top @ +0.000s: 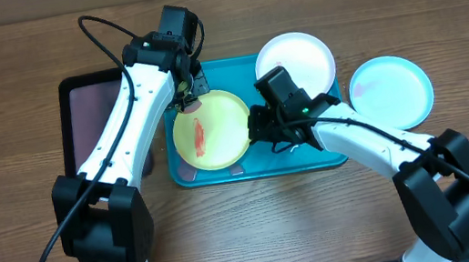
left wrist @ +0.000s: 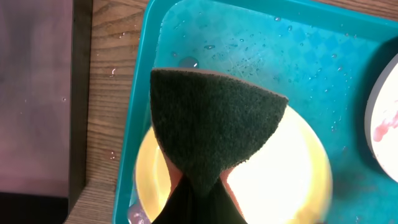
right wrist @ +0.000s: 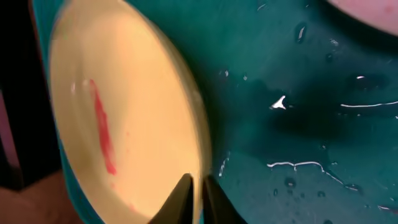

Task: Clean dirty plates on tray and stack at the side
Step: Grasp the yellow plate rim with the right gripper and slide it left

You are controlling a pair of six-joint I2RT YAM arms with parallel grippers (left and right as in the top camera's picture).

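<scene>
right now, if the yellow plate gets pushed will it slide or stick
Likely slides easily: the tray is beaded with water. The yellow plate looks like thin plastic, so probably light. Pinched only at its rim by the right jaws, it may tilt or slip.

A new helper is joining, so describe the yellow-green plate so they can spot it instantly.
Find the turquoise tray in the middle of the wooden table. The yellow-green plate lies in its left half. Its neighbours are a white plate at the tray's far right corner and a light blue plate off the tray; only this one is yellow-green, with a long red streak.
</scene>
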